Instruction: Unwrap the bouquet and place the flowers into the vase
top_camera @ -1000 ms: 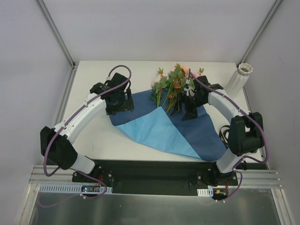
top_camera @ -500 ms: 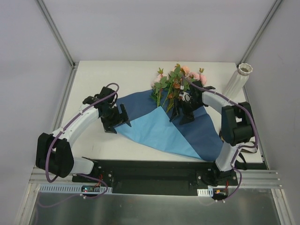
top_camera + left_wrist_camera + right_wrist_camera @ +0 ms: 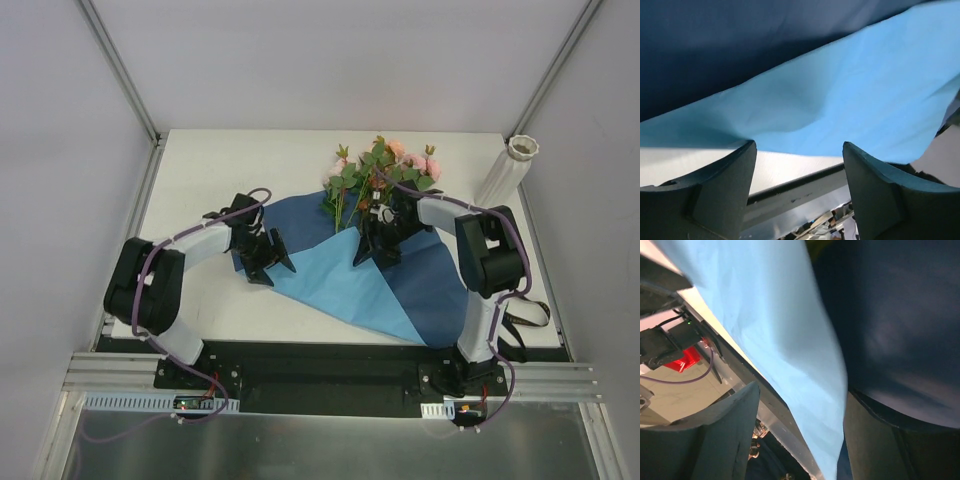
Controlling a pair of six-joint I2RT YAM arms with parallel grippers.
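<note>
Flowers (image 3: 380,175) lie loose at 12 o'clock on the opened blue sheet (image 3: 350,270). The vase (image 3: 508,172) stands at the desk's (image 3: 200,170) 2 o'clock corner, well apart.

Left end effector (image 3: 797,150): jaws wide, holding nothing, at the sheet's 9 o'clock edge. Right end effector (image 3: 802,390): jaws apart, with the light fold hanging between them unpinched, just 6 o'clock of the stems.

Risks:
- If the right closes here, it likely grabs paper, not stems.
- Any tug on the sheet drags or scatters the flowers.
- A right elbow swing could tip the vase.

Versus a second ago: the left has pulled in toward 6 o'clock, the right has shifted toward 8 o'clock, and the flowers and vase are unmoved.
</note>
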